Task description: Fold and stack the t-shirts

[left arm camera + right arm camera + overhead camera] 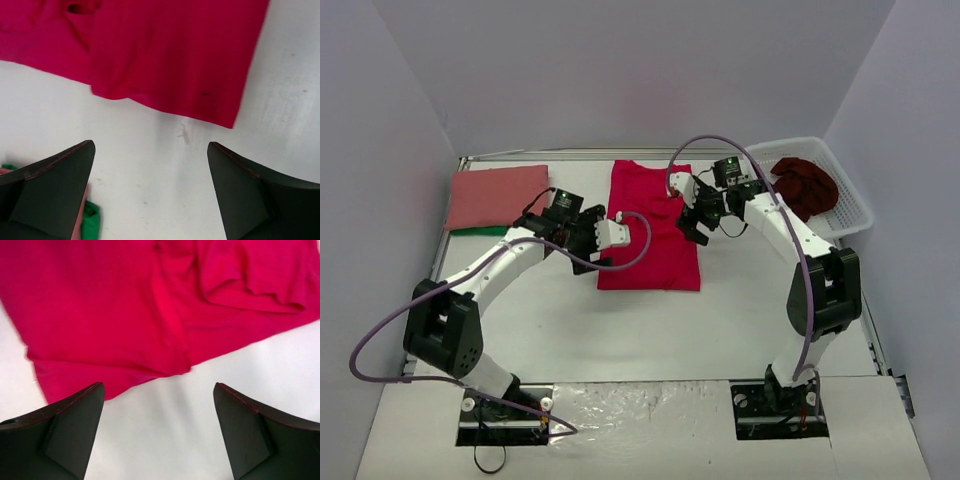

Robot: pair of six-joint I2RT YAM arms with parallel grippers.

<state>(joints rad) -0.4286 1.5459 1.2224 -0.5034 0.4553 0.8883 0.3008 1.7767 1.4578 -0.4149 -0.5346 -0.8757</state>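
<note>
A bright crimson t-shirt (650, 225) lies flat on the table as a long folded rectangle; its edge fills the top of both wrist views (170, 55) (125, 305). A salmon-red t-shirt (498, 195) lies folded at the back left. A dark maroon t-shirt (802, 185) sits bunched in the basket. My left gripper (594, 242) (151, 150) hovers at the crimson shirt's left edge, open over bare table. At that shirt's right edge my right gripper (698, 226) (159, 390) is open too, with nothing between its fingers.
A white lattice basket (850, 205) stands at the back right corner. A green cloth (480, 231) (90, 222) peeks out from under the salmon-red shirt. Grey walls close in the table on three sides.
</note>
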